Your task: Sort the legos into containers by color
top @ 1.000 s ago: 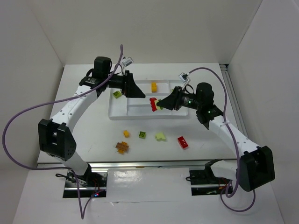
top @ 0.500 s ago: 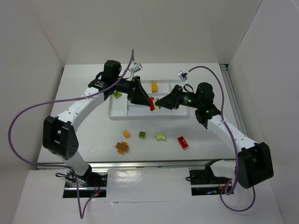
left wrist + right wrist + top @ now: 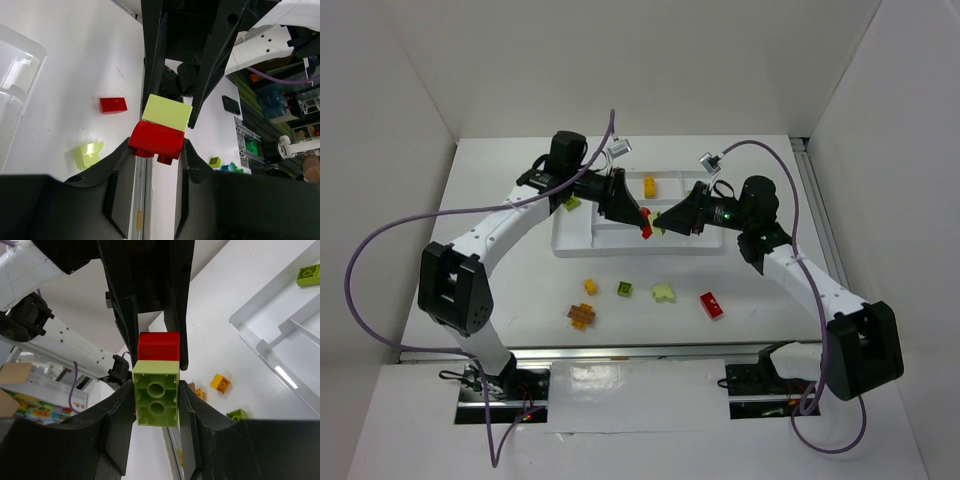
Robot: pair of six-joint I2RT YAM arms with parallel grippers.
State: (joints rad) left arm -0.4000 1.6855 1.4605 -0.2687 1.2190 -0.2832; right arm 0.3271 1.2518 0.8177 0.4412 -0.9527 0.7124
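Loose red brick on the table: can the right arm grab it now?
Probably not yet: path free, but the right gripper is shut on a pale green brick joined to a red brick in the left gripper.

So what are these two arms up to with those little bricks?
They're sorting bricks by color into the white tray. Right now the left claw grips a red brick and the right claw grips a pale green brick stuck to it, held above the tray, seemingly to pull them apart. More loose bricks lie in front of the tray.
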